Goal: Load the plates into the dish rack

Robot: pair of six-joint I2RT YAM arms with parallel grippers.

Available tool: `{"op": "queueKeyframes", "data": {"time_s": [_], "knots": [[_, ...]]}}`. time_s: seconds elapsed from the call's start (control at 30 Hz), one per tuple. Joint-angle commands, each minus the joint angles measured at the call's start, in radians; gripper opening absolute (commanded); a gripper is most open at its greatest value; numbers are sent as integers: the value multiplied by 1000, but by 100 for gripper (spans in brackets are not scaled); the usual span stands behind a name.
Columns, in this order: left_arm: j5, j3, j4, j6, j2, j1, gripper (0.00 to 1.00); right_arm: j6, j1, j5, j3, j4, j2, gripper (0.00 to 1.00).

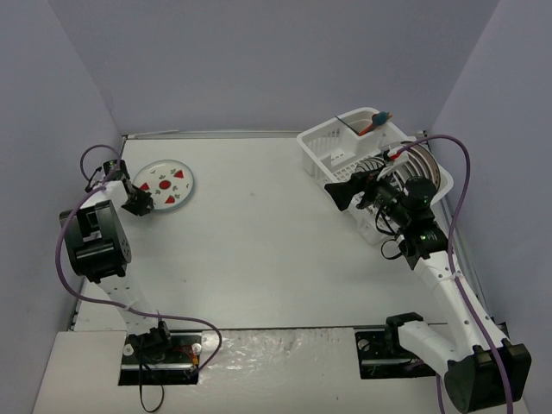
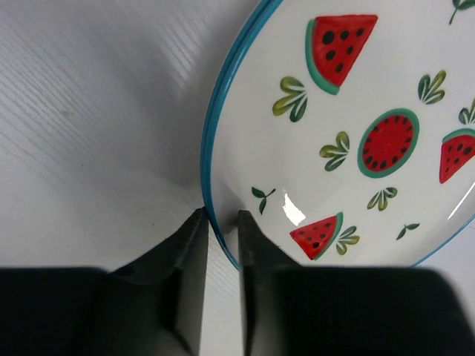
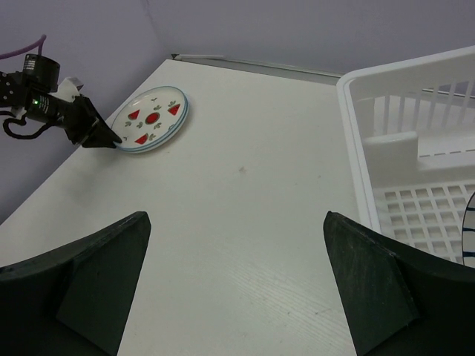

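A stack of two plates with teal rims, the top one white with red watermelon slices, lies on the table at the far left. It also shows in the left wrist view and in the right wrist view. My left gripper is closed narrowly on its near rim, one finger over the plates and one outside. Several plates stand in the white dish rack at the far right. My right gripper is wide open and empty, just left of the rack.
The rack's corner cup holds an orange and teal utensil. A striped plate's edge shows inside the rack. Grey walls close the table at the back and both sides. My left arm shows by the left wall.
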Motion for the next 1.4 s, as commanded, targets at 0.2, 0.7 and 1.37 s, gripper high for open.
{"op": "queueKeyframes", "data": {"time_s": [0.2, 0.7, 1.37], "knots": [[26, -19, -62, 135, -33, -150, 0, 41, 19, -17, -2, 120, -20, 100], [13, -187, 2, 60, -206, -547, 0, 90, 73, 14, -54, 84, -58, 100], [-16, -115, -111, 188, -317, -617, 0, 137, 226, 108, -136, 75, -44, 100]]}}
